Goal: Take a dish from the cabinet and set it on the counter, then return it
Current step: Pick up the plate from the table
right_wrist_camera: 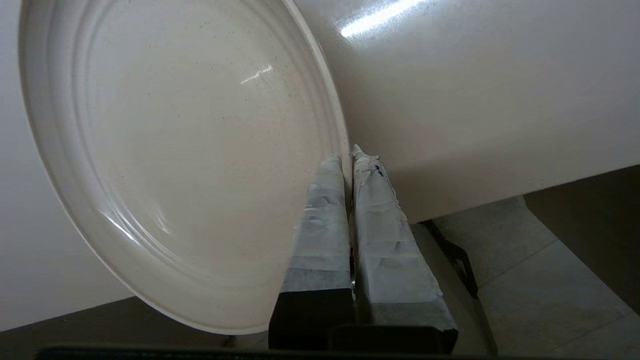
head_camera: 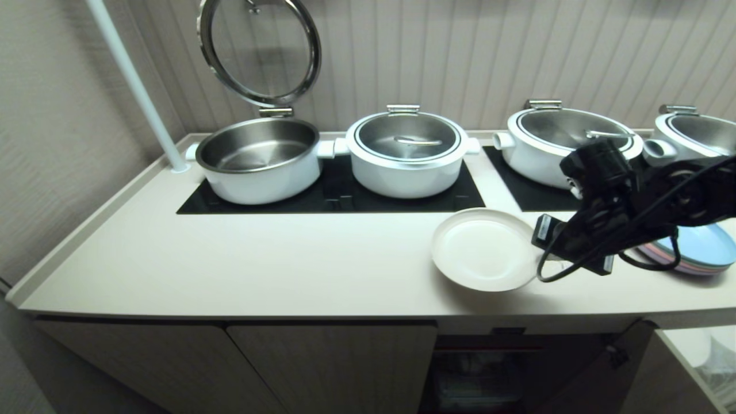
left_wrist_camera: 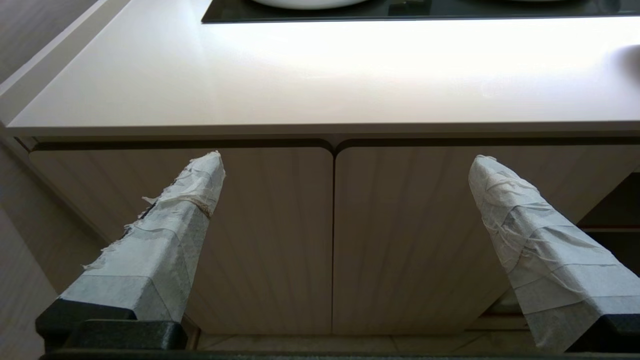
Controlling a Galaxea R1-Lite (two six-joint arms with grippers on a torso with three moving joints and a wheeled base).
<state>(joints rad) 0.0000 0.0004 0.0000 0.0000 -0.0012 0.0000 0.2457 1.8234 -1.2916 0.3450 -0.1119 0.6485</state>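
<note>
The right end effector [right_wrist_camera: 350, 160] pinches the dish [head_camera: 486, 248] by its rim above the surface [head_camera: 230, 264]; the left end effector [left_wrist_camera: 345, 160] hangs open.

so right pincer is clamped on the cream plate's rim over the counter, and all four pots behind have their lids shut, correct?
Not quite. The right pincer is clamped on the plate rim over the counter, but the leftmost pot has its lid swung up open, as the head view shows.
</note>
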